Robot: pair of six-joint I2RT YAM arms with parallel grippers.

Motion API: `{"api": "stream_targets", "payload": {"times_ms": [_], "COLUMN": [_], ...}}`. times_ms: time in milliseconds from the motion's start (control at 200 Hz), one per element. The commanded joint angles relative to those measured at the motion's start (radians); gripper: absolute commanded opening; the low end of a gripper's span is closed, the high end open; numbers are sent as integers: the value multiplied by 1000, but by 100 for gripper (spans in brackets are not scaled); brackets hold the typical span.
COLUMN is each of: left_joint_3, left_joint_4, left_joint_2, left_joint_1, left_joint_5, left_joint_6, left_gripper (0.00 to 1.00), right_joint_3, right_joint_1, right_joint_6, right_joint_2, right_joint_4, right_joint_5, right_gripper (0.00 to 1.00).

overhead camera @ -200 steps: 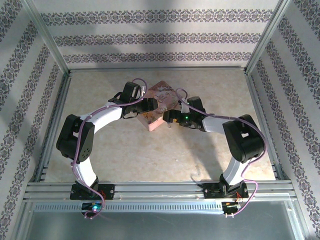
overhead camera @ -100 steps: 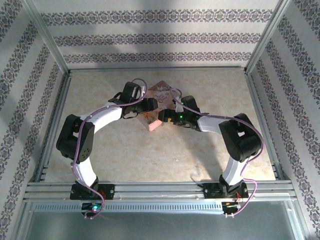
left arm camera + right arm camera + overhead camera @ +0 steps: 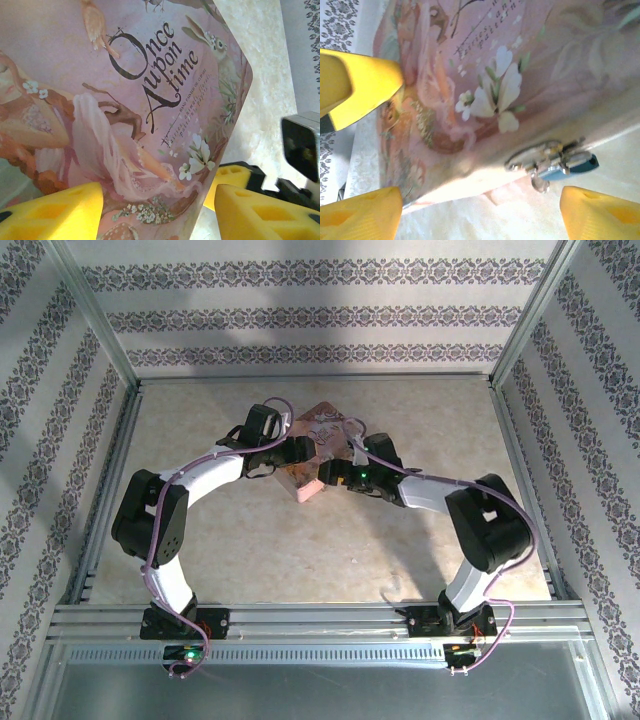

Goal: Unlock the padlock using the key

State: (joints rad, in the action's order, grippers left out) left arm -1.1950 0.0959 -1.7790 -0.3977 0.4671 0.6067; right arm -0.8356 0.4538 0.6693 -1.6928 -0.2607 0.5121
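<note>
Between the fingers of the left gripper, I see the pink box's cover beneath them, jaws about half spread with nothing clamped. Just ahead of the right gripper, whose jaws stand wide and hold nothing, the padlock hangs at the box's edge. It lies nearer the finger at the right of the wrist view, touching neither finger, blue end toward that finger.
</note>
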Motion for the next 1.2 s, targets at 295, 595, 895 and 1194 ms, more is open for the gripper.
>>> {"api": "stream_targets", "payload": {"times_ms": [295,595,895,1194], "left_joint_3": [34,34,27,21], "left_joint_4": [79,70,73,78], "left_joint_2": [7,-5,-19,-23], "left_joint_1": [23,23,24,25], "left_joint_5": [5,5,7,7], "left_joint_6": [4,5,2,2], "left_gripper": [61,60,59,59], "right_joint_3": [105,84,63,47], "right_joint_1": [-107,-107,-104,-98], "right_joint_6": [-120,-106,-84,-45], "right_joint_2": [51,-79,-149,-211], "right_joint_4": [-131,-300,-387,-480], "right_joint_5": [150,131,169,234], "right_gripper": [78,73,73,70]}}
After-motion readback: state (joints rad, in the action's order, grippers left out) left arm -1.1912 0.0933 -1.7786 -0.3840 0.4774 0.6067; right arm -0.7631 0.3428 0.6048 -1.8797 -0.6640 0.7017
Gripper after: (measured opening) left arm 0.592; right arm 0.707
